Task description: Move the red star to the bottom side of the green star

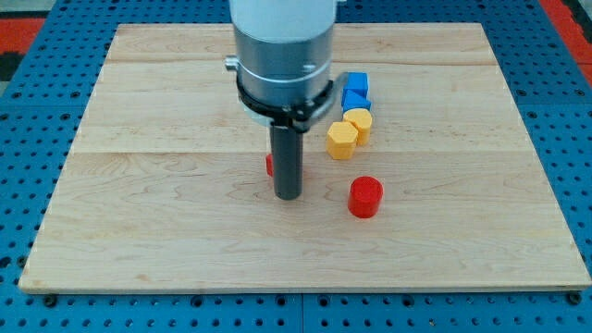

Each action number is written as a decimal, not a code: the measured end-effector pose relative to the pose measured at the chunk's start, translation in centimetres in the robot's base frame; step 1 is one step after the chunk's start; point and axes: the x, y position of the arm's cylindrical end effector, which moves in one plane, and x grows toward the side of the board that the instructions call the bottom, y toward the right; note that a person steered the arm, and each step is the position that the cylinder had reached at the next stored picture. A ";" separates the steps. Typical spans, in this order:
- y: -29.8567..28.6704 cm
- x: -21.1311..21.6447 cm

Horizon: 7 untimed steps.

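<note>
My tip [288,196], a bare rod holding nothing, stands at frame centre, touching and mostly hiding a red block [270,165], probably the red star. No green star is visible, so I risk pushing blindly.

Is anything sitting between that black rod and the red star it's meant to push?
Nothing visible does. My tip stands right against a small red piece peeking out on the rod's left, probably the red star, though mostly hidden. The red cylinder lies apart, on the view's right. No green star is visible.
</note>
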 end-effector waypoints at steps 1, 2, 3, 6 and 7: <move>-0.1 -2.5; -0.8 -4.1; -1.1 -1.4; -0.6 -1.1; -0.6 -3.7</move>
